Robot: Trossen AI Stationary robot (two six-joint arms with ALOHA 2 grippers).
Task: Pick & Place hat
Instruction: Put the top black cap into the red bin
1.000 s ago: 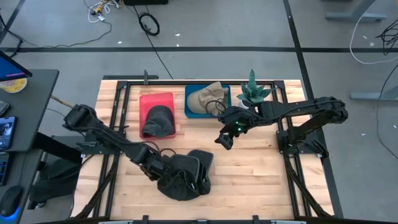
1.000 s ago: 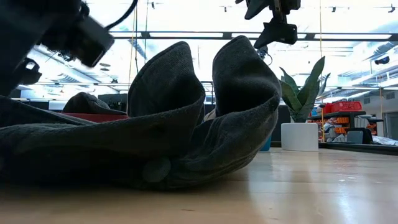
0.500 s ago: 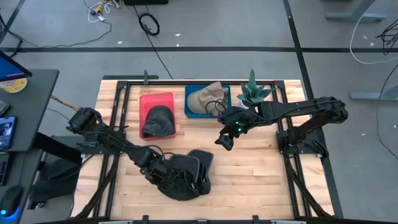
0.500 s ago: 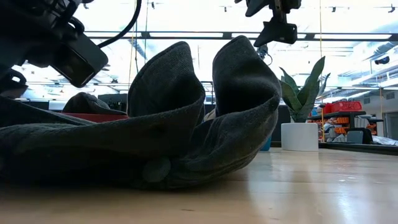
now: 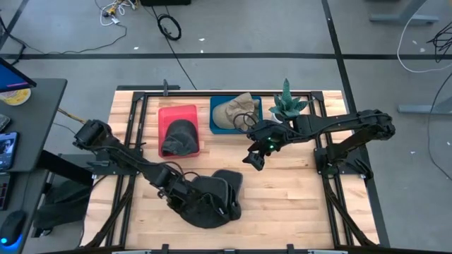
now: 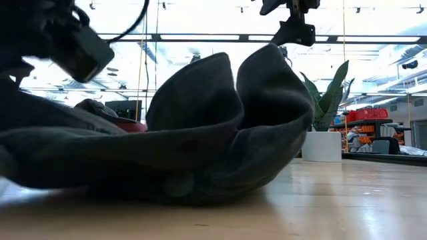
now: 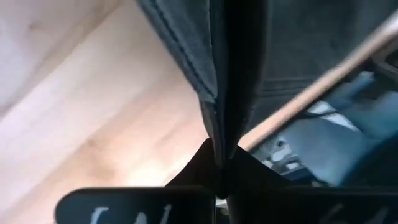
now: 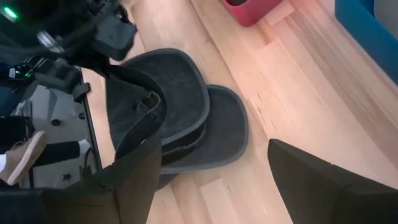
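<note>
A dark grey hat (image 5: 212, 197) lies crumpled on the wooden table near its front edge, shown large in the low view (image 6: 200, 133). The right wrist view shows two rounded dark brims (image 8: 205, 118) overlapping. Whether they belong to one hat or two, I cannot tell. My left gripper (image 5: 180, 197) is at the hat's left side, shut on its edge. My right gripper (image 5: 254, 161) hangs open above the table's middle, away from the hat, its fingers (image 8: 124, 186) holding nothing. My left gripper (image 7: 219, 155) pinches the hat's stitched edge (image 7: 211, 106) between its two shut fingers. The cloth runs as a thin fold straight out from the fingertips; one layer or several, I cannot tell. The rest of the hat lies on the table.
At the back stand a red bin (image 5: 178, 116) with a dark hat in it and a blue bin (image 5: 215, 116) holding a tan hat (image 5: 236, 109). A potted plant (image 5: 286, 106) is beside the blue bin. Bare wood lies right of the grey hat.
My left gripper has settled against the hat's left side and taken hold of its edge. In the low view the hat's upright folds have bunched and leaned toward the table's right, and its left part has risen a little off the wood.
</note>
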